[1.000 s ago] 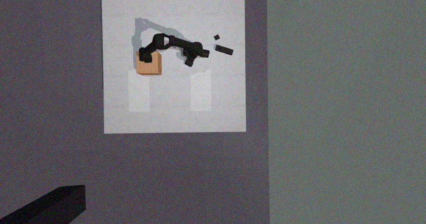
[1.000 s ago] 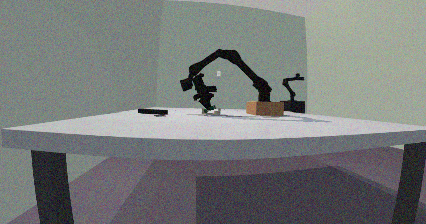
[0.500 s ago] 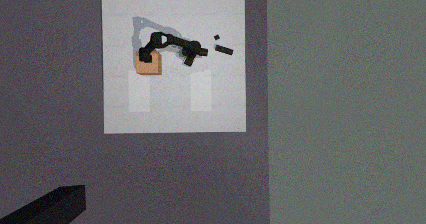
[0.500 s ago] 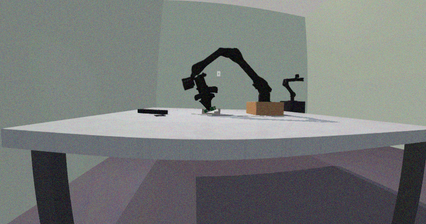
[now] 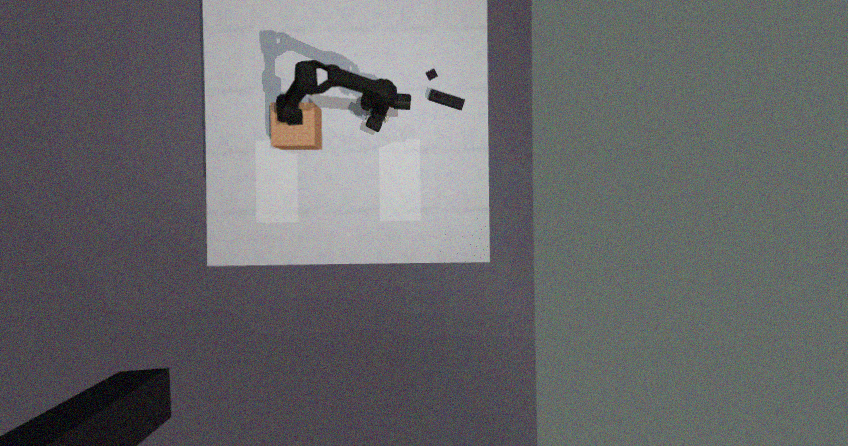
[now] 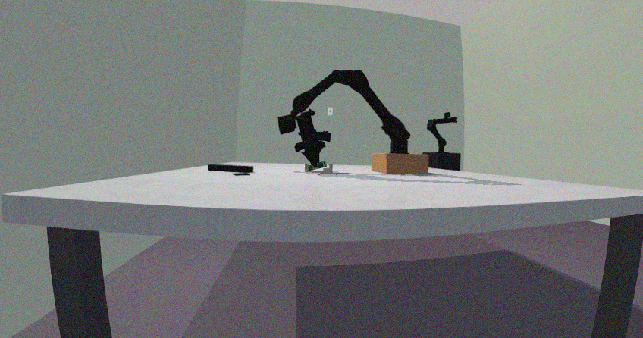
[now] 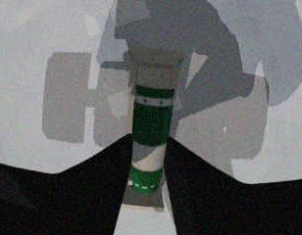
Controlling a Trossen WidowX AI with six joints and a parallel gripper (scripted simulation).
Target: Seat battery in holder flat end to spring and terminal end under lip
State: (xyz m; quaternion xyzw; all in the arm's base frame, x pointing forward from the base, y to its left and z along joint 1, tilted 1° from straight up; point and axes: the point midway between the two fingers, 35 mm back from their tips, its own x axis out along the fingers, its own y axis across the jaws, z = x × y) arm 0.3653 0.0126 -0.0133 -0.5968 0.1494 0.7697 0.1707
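Note:
The battery (image 7: pixel 152 124) (image 6: pixel 321 164), green with pale bands, is between my fingers. My gripper (image 7: pixel 148 141) (image 6: pixel 317 166) is shut on it. In the exterior view the battery is tilted over the holder (image 6: pixel 330 168) (image 7: pixel 157 56), its right end higher and its left end low near the left wall. In the wrist view it runs nearly in line with the holder, with one end close to the far wall and the other above the near floor. The spring, the lip and any contact under the battery cannot be made out. The top view hides the grip under the arm.
A black bar (image 5: pixel 446 99) (image 6: pixel 230 168) and a small dark piece (image 5: pixel 431 74) (image 6: pixel 241 174) lie on the table beyond the holder from the arm's base. The base stands on an orange block (image 5: pixel 297 132) (image 6: pixel 403 164). Another arm (image 6: pixel 435 133) stands in the background.

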